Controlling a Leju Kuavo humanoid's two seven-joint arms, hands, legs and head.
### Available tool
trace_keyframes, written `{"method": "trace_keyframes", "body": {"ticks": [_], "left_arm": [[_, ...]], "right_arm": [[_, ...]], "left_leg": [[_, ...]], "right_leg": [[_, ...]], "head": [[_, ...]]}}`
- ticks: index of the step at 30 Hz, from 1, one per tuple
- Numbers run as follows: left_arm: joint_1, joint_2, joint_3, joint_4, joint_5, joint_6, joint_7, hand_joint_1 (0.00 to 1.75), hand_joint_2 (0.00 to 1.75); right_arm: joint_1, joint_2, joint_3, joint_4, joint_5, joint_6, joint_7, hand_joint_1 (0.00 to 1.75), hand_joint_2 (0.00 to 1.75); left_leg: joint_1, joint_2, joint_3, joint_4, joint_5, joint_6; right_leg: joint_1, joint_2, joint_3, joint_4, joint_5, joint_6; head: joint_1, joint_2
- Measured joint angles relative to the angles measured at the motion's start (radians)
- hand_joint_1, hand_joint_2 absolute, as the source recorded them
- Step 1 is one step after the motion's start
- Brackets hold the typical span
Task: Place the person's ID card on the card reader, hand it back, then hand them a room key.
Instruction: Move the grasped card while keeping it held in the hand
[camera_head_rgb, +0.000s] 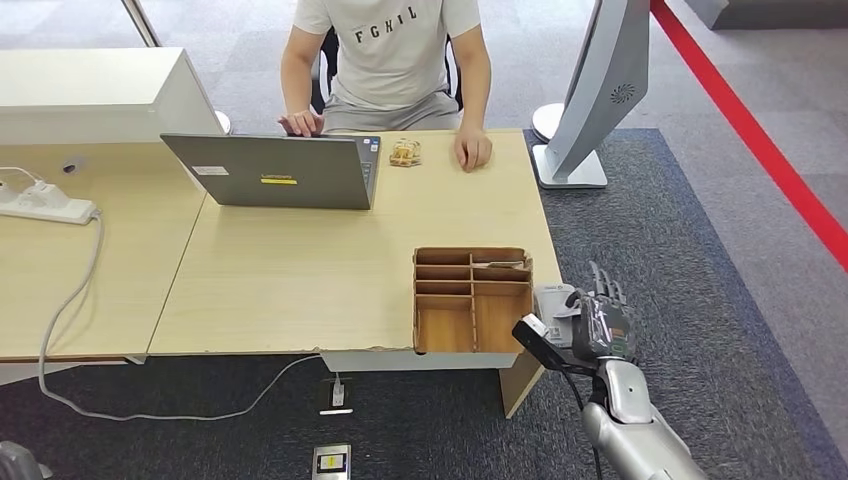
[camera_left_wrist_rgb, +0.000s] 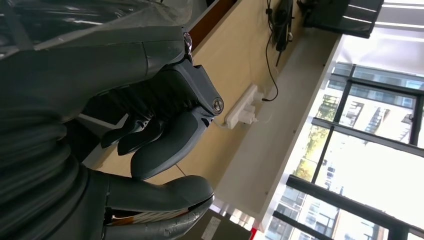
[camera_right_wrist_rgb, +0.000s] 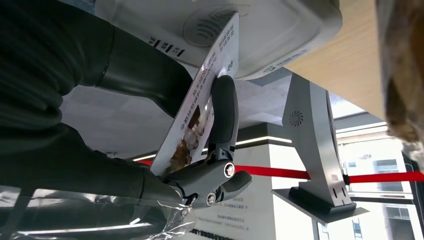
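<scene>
My right hand hangs just past the table's right edge, beside the wooden organizer. It pinches the ID card between thumb and a finger. The card stands on edge, its far end touching the white card reader, which sits by the organizer. Light room key cards lie in the organizer's back right slot. The person sits across the table with one hand resting on its far edge and the other on the laptop. My left hand hangs low by a desk, fingers loosely bent, holding nothing.
A grey laptop stands open at the table's far side, with a small brown object next to it. A white power strip and cable lie at the left. A white kiosk stand rises on the carpet at the right.
</scene>
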Motion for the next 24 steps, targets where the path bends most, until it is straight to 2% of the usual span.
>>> {"method": "trace_keyframes", "body": {"ticks": [11,24], "left_arm": [[0.000,0.000,0.000,-0.002,0.010,-0.008,0.000,1.75,1.75],[-0.001,0.000,0.002,-0.002,0.030,-0.039,0.000,1.75,1.75]], "right_arm": [[-0.017,0.010,0.002,-0.005,0.037,-0.011,-0.003,1.75,1.75],[-0.064,-0.011,0.003,-0.201,0.125,-0.012,0.029,1.75,1.75]], "left_leg": [[0.000,0.000,0.001,0.000,0.000,0.000],[0.000,0.000,0.000,0.000,0.000,0.000]], "right_leg": [[0.000,0.000,0.001,0.000,0.000,0.000],[0.000,0.000,0.001,0.000,0.000,0.000]], "head": [[0.000,0.000],[0.000,0.000]]}}
